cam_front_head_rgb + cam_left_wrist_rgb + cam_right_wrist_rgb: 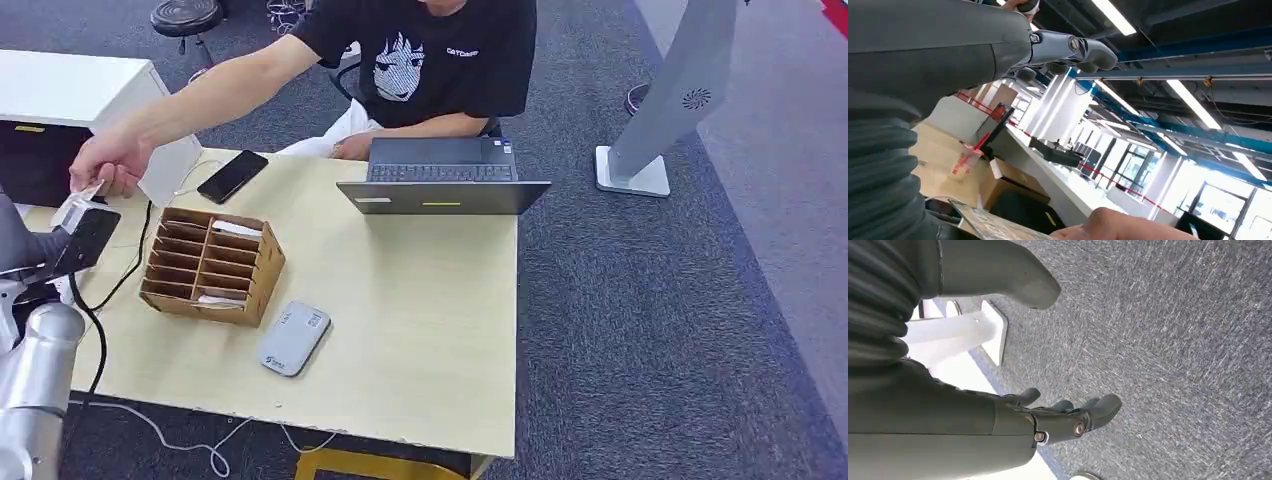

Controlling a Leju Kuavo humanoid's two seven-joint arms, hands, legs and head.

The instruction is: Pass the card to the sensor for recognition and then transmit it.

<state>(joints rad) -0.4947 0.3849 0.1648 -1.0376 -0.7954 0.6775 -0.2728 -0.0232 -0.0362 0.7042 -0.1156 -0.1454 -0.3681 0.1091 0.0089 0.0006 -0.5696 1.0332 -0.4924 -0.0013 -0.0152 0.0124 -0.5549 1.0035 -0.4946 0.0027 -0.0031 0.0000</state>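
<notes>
Card handover at desk's (420,330) left edge
Left hand (82,238) open by card (78,208) alongside person's hand (108,160); right hand (1068,415) released, over carpet

Surface (420,330) open right of reader (293,338). Cardboard organizer (210,265), phone (232,175) crowd the far left, laptop the back right; person's arm (200,100) crosses above.

The person's black T-shirt (440,55) carries small white lettering on the chest beside a white cartoon face print; the letters are too small to make out. The grey sensor (293,338) on the worktop (420,330) bears small marks, also unreadable. Nothing else shows legible text.
</notes>
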